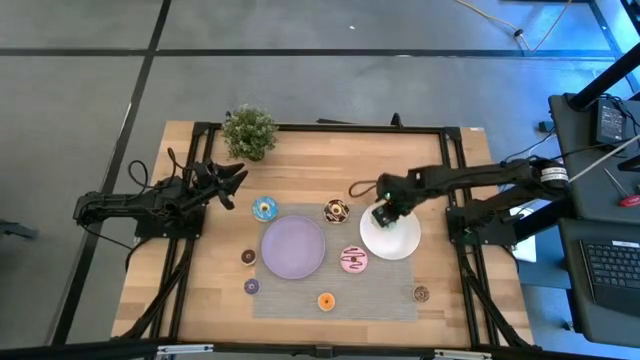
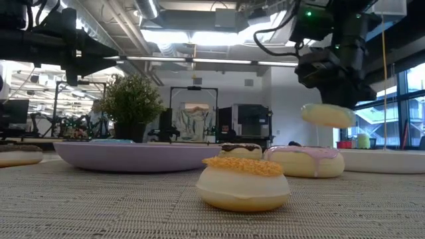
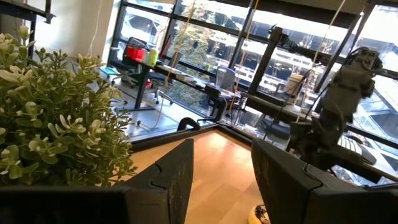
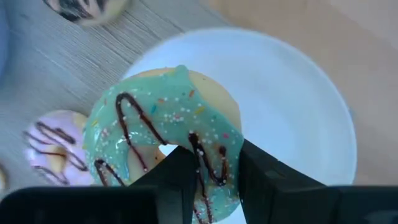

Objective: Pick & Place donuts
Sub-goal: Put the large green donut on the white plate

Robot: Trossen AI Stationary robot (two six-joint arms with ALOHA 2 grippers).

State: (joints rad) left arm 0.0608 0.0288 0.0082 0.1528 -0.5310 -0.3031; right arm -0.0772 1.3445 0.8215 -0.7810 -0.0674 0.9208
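Observation:
My right gripper (image 4: 212, 167) is shut on a green-iced donut (image 4: 163, 118) with chocolate drizzle, hovering over the white plate (image 4: 292, 106). In the low view that donut (image 2: 327, 115) hangs level above the plate (image 2: 382, 160). On and around the grey mat lie a blue donut (image 1: 264, 208), a chocolate one (image 1: 336, 211), a pink one (image 1: 353, 260), an orange mini (image 1: 326, 301), a purple mini (image 1: 251, 287) and two brown minis (image 1: 248, 257) (image 1: 421, 294). The lilac plate (image 1: 293, 247) sits on the left part of the mat. My left gripper (image 1: 236, 178) is open, raised beside the plant. My right gripper pinches the green donut's ring (image 4: 214, 163) on one side, one finger (image 4: 177, 177) at the hole and the other (image 4: 267, 180) outside the rim. The fingers come from above, pointing down. The donut is lifted clear of the white plate and lies roughly level, icing up.
A potted plant (image 1: 249, 131) stands at the table's far edge, close to my left gripper. The grey mat (image 1: 380, 305) covers the near middle of the wooden table. Black frame rails run along both sides of the table. Bare wood lies between the plant and the right arm.

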